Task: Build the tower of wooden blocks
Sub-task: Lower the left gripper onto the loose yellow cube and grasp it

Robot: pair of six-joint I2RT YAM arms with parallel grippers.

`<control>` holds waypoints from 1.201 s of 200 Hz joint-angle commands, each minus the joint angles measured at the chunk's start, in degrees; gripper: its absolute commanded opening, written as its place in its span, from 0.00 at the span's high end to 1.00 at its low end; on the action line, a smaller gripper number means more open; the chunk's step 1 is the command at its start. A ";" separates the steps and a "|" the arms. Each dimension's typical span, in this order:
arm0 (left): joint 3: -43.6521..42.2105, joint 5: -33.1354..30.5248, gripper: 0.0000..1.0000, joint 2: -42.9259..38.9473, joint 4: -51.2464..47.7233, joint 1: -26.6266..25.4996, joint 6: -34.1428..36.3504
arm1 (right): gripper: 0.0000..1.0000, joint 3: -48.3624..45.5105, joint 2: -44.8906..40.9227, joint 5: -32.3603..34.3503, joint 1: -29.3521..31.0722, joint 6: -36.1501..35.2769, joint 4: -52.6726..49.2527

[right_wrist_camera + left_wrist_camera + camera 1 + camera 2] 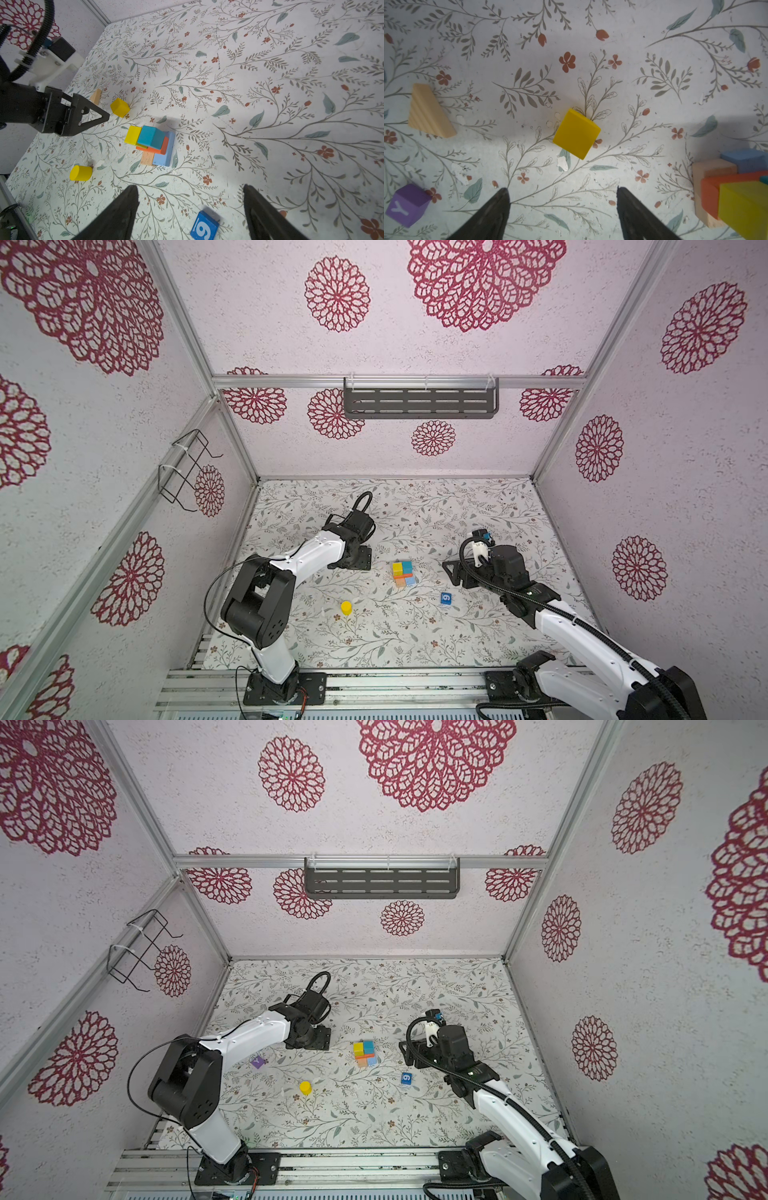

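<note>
The wood block tower [403, 573] [365, 1052] stands mid-table: tan and light blue bricks below, an orange one across them, a yellow and a teal cube on top [150, 141]. A loose yellow cube [576, 134] lies below my left gripper [562, 189], which is open and empty. It hangs just left of the tower [104, 118]. My right gripper [190, 186] is open and empty, right of the tower [449, 572]. A yellow cylinder [346, 608] [81, 172] and a blue "9" block [445, 598] [204, 225] lie nearer the front.
A tan ridged wedge [428, 112] and a purple "Y" cube [408, 204] [258, 1062] lie left of the yellow cube. A dark shelf [420, 400] hangs on the back wall and a wire rack [187, 468] on the left wall.
</note>
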 commanded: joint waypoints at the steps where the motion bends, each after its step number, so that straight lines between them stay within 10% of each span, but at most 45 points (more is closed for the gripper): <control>1: 0.64 0.04 0.18 1.08 1.37 1.27 0.38 | 0.18 0.19 0.32 -2.03 -0.34 -0.66 2.77; 240: 8.79 3.38 0.47 11.60 2.95 3.55 0.86 | 0.16 0.02 1.95 -4.13 -0.89 -0.78 3.83</control>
